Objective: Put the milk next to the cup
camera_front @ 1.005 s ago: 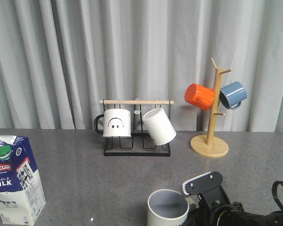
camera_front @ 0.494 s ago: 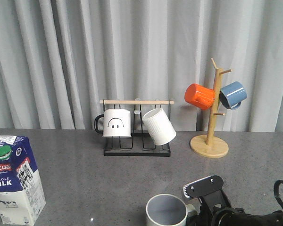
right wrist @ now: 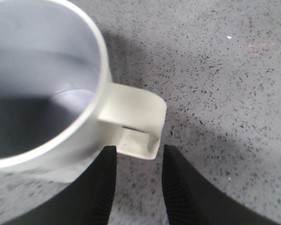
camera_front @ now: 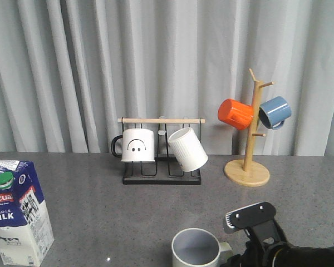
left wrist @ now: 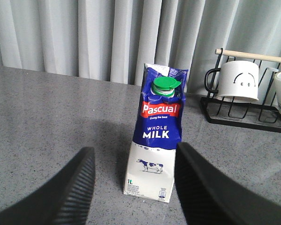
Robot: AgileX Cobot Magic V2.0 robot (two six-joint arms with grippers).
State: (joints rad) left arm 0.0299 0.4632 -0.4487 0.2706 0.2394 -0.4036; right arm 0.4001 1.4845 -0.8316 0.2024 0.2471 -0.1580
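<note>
The tall blue-and-white milk carton (left wrist: 156, 140) stood upright on the grey speckled table (camera_front: 100, 200), far left, beyond the spread fingers of the left gripper (left wrist: 133, 187). The pale cream mug (right wrist: 42, 89) sat near the front edge; the right gripper (right wrist: 136, 187), jaws parted, flanked its handle (right wrist: 136, 124).

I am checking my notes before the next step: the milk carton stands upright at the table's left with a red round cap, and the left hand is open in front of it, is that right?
Nearly. The cap on the milk carton is green, not red, as the left wrist view shows. The rest holds: the carton stands upright at the table's left, and the left hand is open in front of it.
</note>
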